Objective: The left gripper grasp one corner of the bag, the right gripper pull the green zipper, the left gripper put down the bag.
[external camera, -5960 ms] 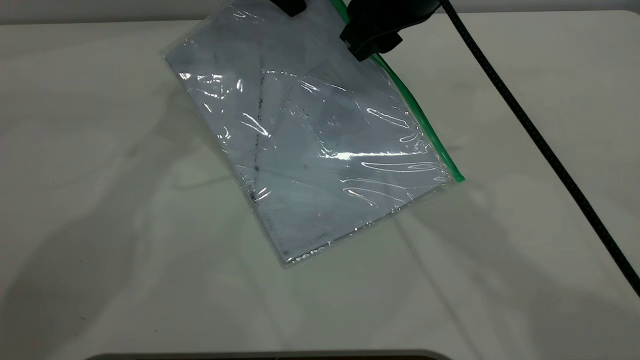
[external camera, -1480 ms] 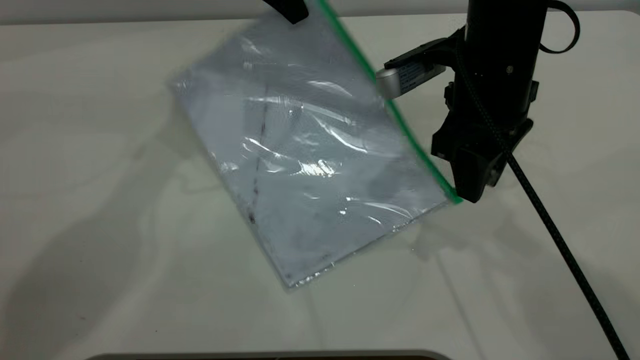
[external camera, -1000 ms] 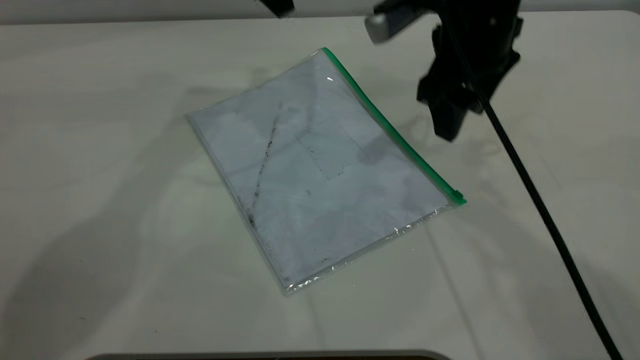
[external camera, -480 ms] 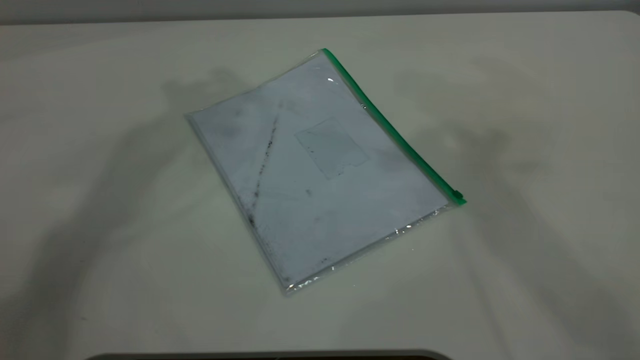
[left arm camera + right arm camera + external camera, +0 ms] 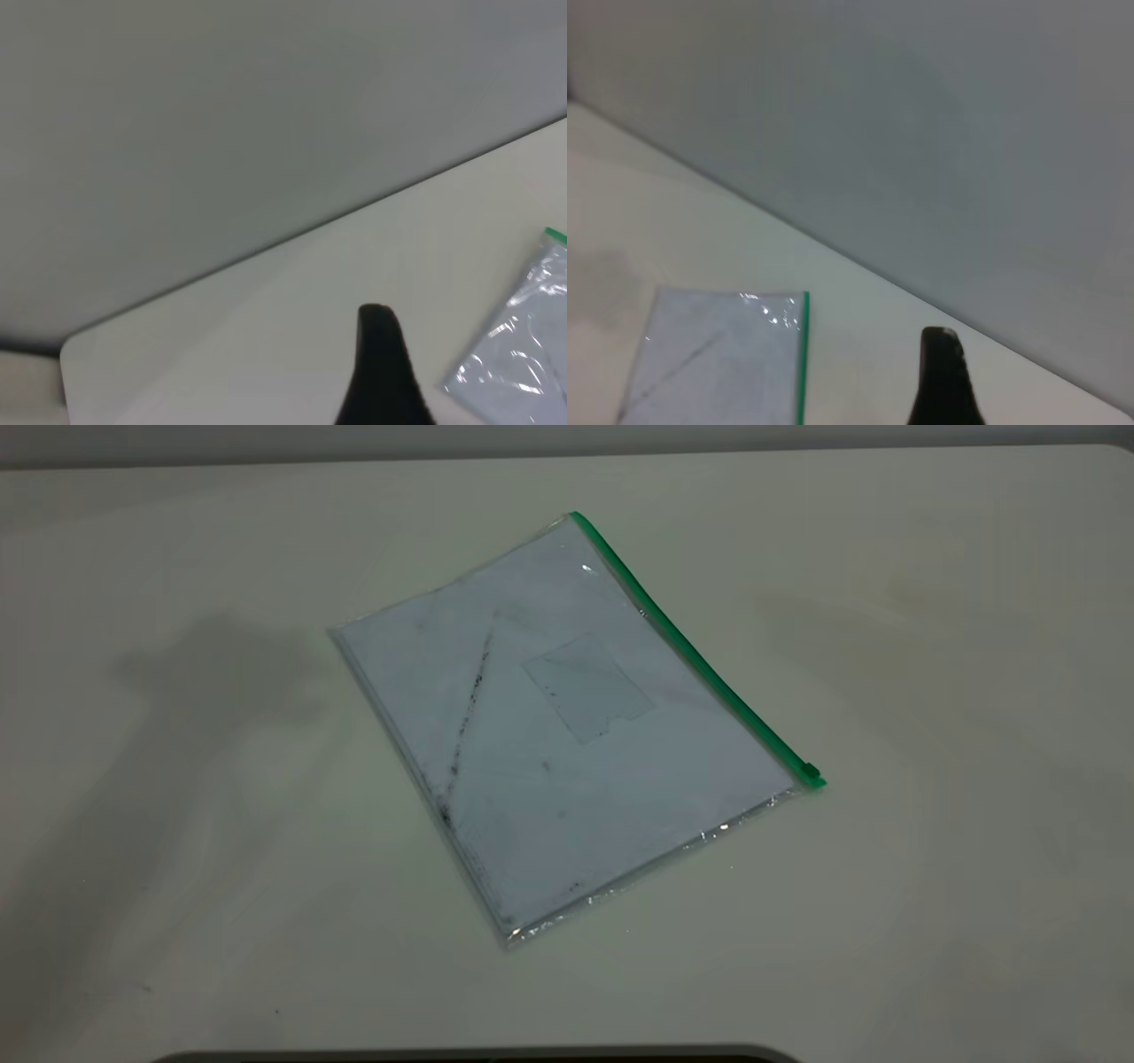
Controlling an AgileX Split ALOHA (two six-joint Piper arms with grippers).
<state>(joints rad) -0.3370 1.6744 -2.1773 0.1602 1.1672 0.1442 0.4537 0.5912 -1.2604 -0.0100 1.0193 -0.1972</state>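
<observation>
The bag [image 5: 567,726] lies flat on the white table [image 5: 930,886], with white paper and a dark diagonal streak inside. The green zipper [image 5: 700,660] runs along its right long edge, and the slider tab [image 5: 811,771] sits at the near right end. The far corner of the bag [image 5: 578,519] lies free. Neither gripper shows in the exterior view. The left gripper [image 5: 376,329] is held above the table, away from the bag [image 5: 523,363]. The right gripper [image 5: 939,347] is also held high, apart from the bag [image 5: 718,363] and its green zipper [image 5: 803,363].
The table's far edge [image 5: 567,456] meets a grey wall. A rounded table corner [image 5: 71,345] shows in the left wrist view. A dark rim [image 5: 478,1056] runs along the near edge of the exterior view.
The left gripper let go of the bag's corner and the bag dropped flat on the table. The right gripper pulled the slider to the near end. Both arms rose out of the exterior view.
</observation>
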